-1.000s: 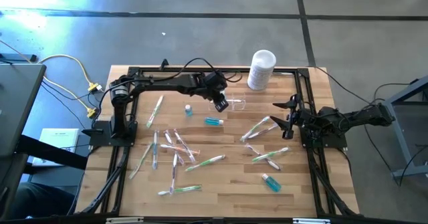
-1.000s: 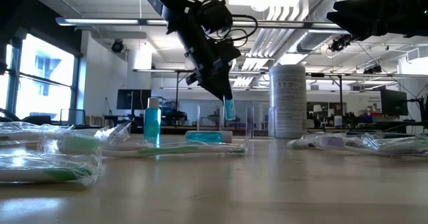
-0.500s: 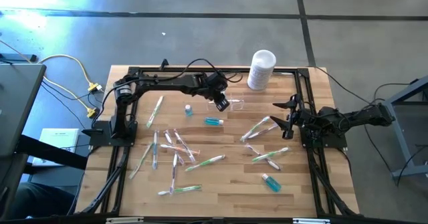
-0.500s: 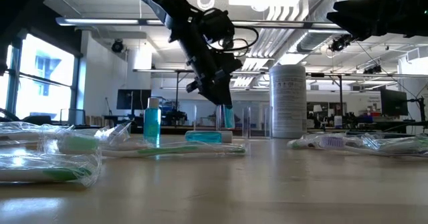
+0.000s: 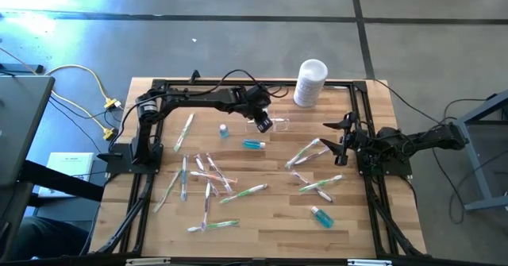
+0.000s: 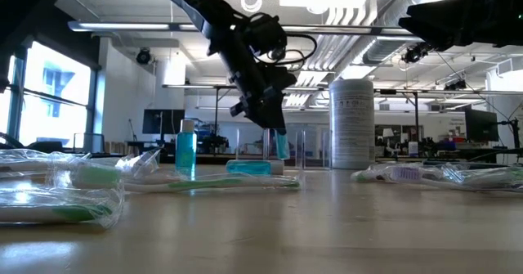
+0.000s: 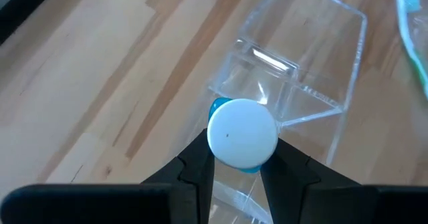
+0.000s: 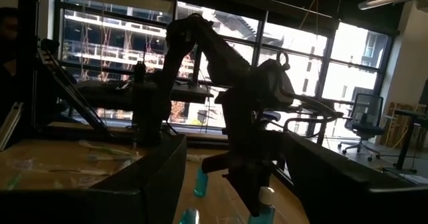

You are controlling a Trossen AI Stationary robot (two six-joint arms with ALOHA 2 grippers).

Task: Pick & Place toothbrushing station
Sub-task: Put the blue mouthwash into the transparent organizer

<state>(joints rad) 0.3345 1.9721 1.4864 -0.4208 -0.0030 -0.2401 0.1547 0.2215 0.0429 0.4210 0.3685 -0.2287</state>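
Upper centre: the left hand (image 5: 262, 123) grips a small blue bottle (image 7: 242, 133) upright, directly above the clear toothbrushing station (image 7: 294, 83). The right hand (image 5: 343, 139), open, waits at the right.

One clear toothbrushing station (image 5: 279, 125). One white cylindrical container (image 5: 309, 82). Four small blue bottles: one upright (image 5: 224, 129), two lying (image 5: 254, 144) (image 5: 321, 216), one held (image 7: 242, 133). Wrapped toothbrushes (image 5: 208, 177) number roughly a dozen; the exact count is unclear.
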